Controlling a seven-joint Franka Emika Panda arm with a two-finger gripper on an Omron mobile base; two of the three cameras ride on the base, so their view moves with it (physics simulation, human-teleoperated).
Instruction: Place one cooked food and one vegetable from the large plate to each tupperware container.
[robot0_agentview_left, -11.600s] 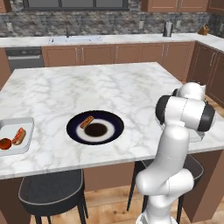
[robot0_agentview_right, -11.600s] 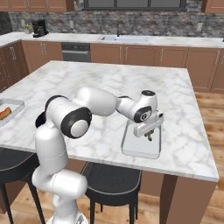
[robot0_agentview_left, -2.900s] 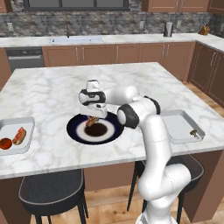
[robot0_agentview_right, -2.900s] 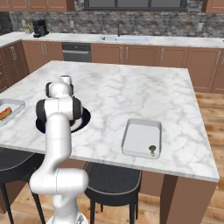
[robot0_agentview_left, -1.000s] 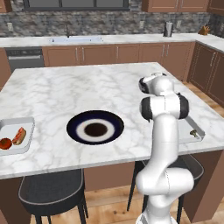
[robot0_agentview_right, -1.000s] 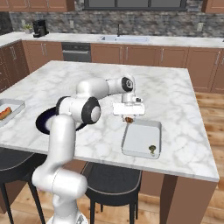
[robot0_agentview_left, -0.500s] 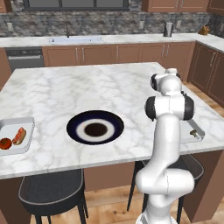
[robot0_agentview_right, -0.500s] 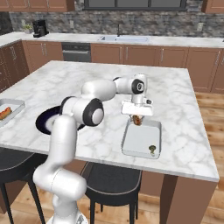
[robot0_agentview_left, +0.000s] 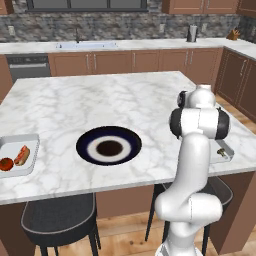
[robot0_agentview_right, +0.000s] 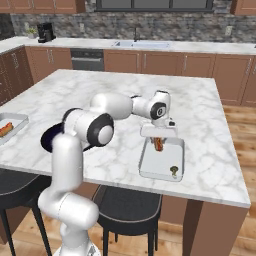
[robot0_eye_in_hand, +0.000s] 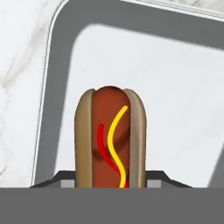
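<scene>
The gripper (robot0_agentview_right: 158, 142) hangs over the far end of the right-hand tupperware container (robot0_agentview_right: 148, 170), its jaws clenched on a hot dog (robot0_eye_in_hand: 110, 138); in the hand view the bun rises from between the finger tips at 6 o'clock, its free end pointing to 12 o'clock above the container's pale floor. A small dark vegetable (robot0_agentview_right: 173, 170) already lies at the near end of this container; the left-hand container (robot0_agentview_left: 31, 166) holds its own hot dog (robot0_agentview_left: 22, 155) and a red piece beside it; the large plate (robot0_agentview_left: 85, 145) sits bare at mid-tabletop. Handling judgement: the hot dog looks light and soft; the bun would likely give under a hard squeeze and the sausage could slide along its trough; a hold across the bun's sides at mid-length, as seen here, appears soundest. A low release seems advisable, lest the piece roll towards the rim.
</scene>
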